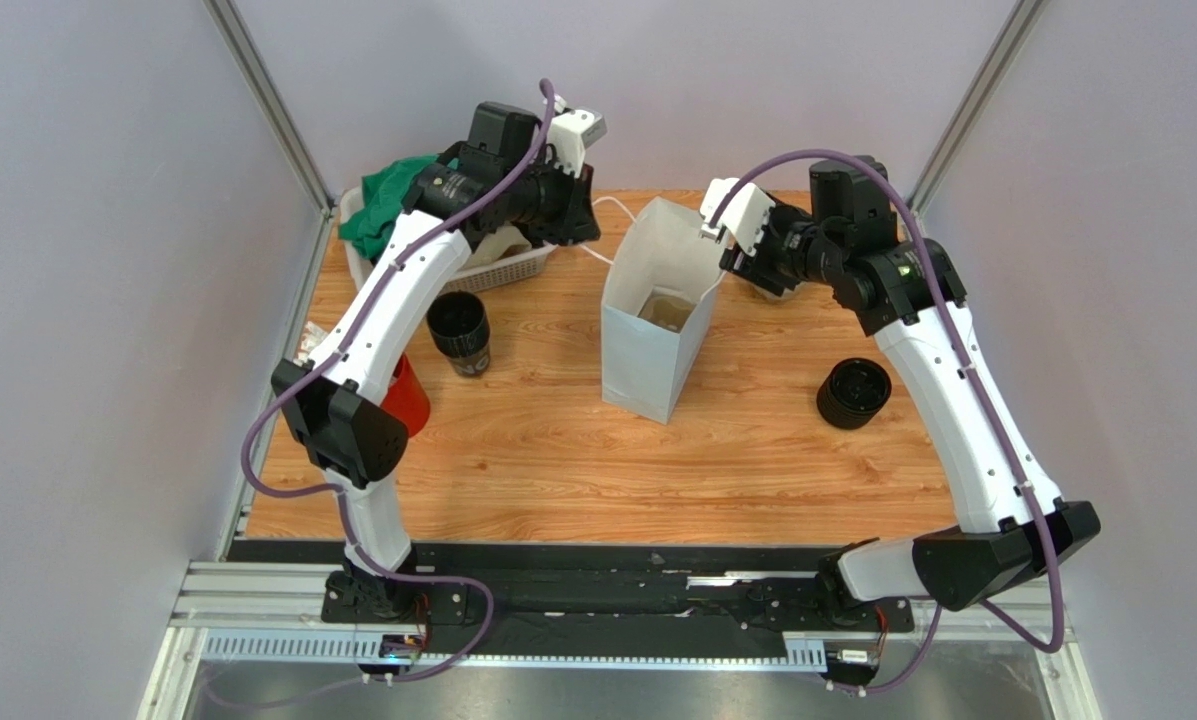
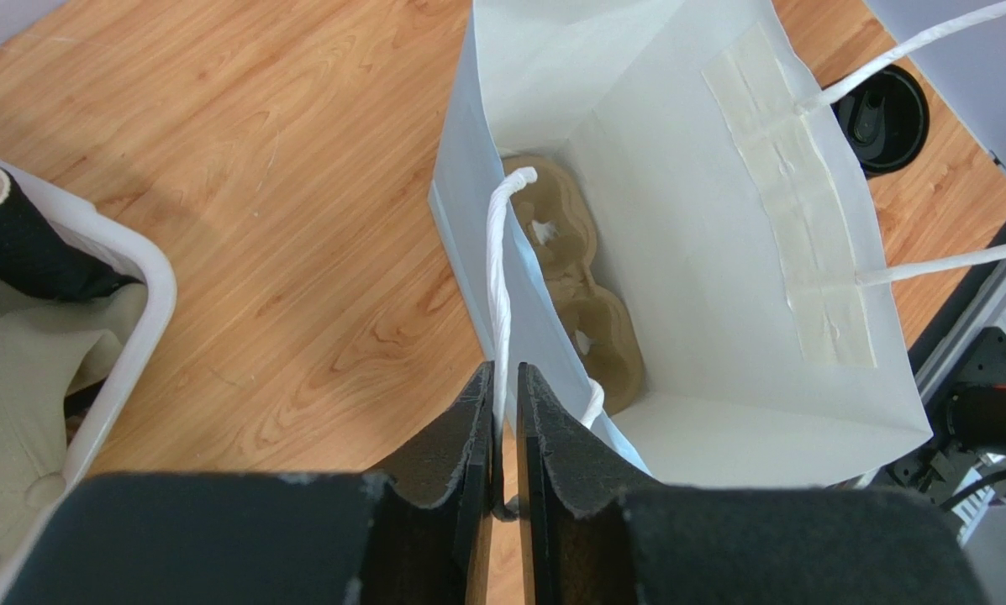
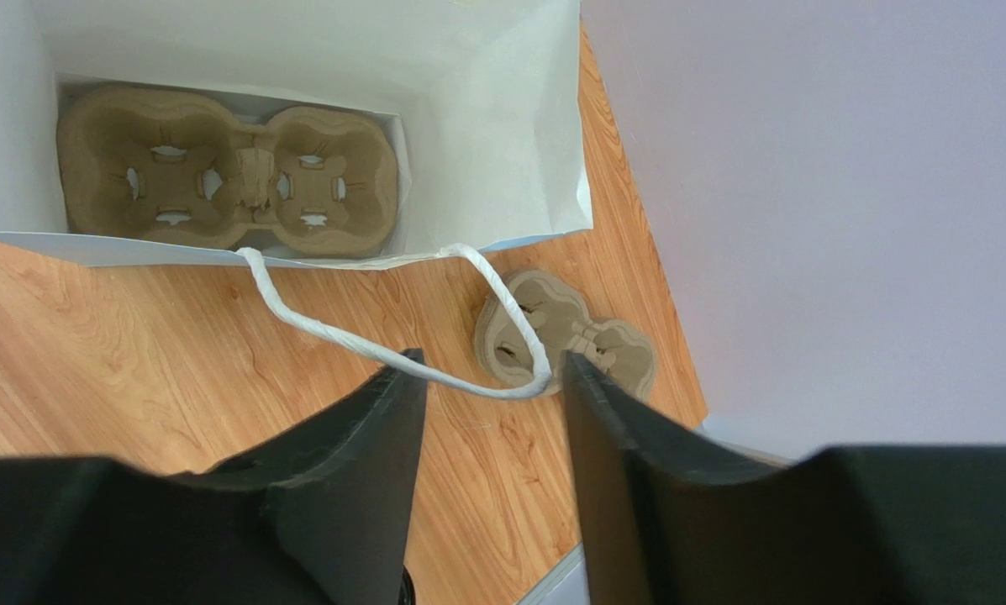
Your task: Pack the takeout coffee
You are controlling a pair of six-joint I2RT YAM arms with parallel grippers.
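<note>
Bright, even light — soft shadows

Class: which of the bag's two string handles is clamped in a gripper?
The left handle: the left gripper has its jaws shut on it. The right handle merely lies between the right gripper's open jaws.

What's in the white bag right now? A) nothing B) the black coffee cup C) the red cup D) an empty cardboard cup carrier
D: the right wrist view looks down into the white paper bag and shows only a brown two-slot cup carrier, both slots empty; the black coffee cup stands on the table outside.
</note>
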